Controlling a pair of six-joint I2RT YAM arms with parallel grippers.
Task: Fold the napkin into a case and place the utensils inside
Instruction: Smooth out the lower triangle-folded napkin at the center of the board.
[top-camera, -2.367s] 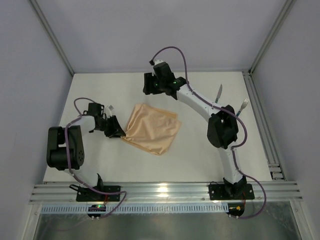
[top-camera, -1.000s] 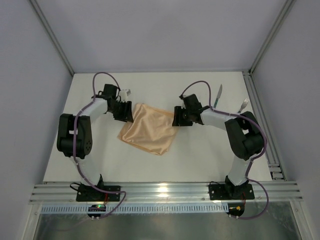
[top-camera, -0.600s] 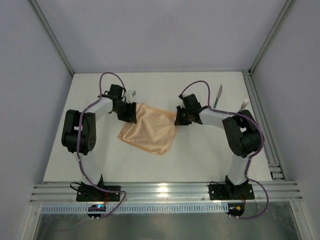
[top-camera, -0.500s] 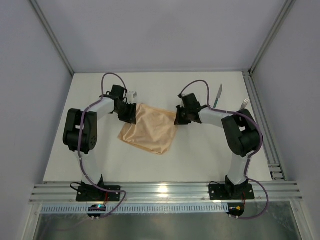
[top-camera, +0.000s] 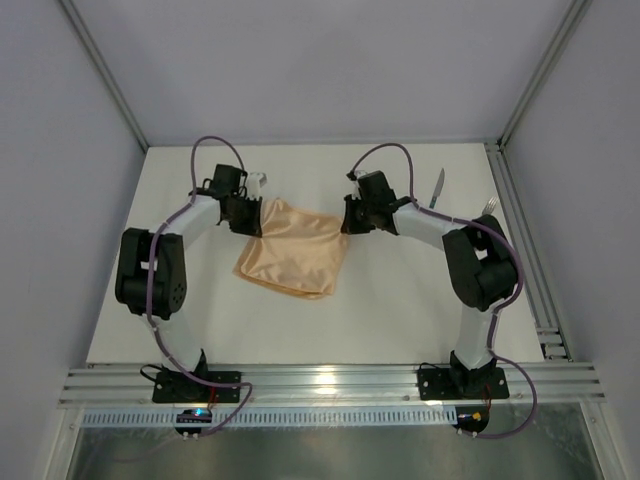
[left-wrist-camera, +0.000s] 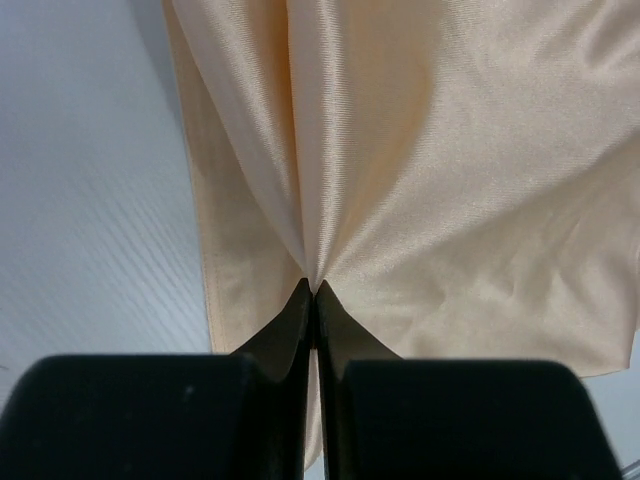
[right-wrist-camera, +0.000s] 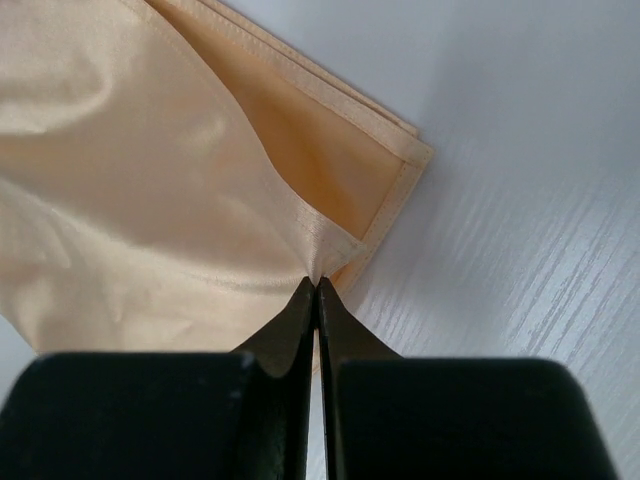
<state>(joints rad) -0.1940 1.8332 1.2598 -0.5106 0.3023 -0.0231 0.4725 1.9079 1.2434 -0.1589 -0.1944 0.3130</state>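
The peach-orange napkin (top-camera: 292, 247) lies folded in the middle of the table, its far part lifted between both arms. My left gripper (top-camera: 255, 217) is shut on the napkin's left edge; in the left wrist view the cloth (left-wrist-camera: 420, 170) puckers into the closed tips of that gripper (left-wrist-camera: 313, 290). My right gripper (top-camera: 347, 222) is shut on the far right corner, where the upper layer of the napkin (right-wrist-camera: 150, 190) is pinched at the tips of the gripper (right-wrist-camera: 316, 283). The knife (top-camera: 437, 186) and the fork (top-camera: 487, 208) lie at the far right.
A metal rail (top-camera: 520, 240) runs along the table's right edge, just past the utensils. Grey walls close in the back and sides. The arms' bases sit on the front rail (top-camera: 330, 380).
Both grippers have shut on the napkin's left edge and far right corner. They have lifted the napkin there and drawn it toward the back of the table, shifting the cloth slightly.
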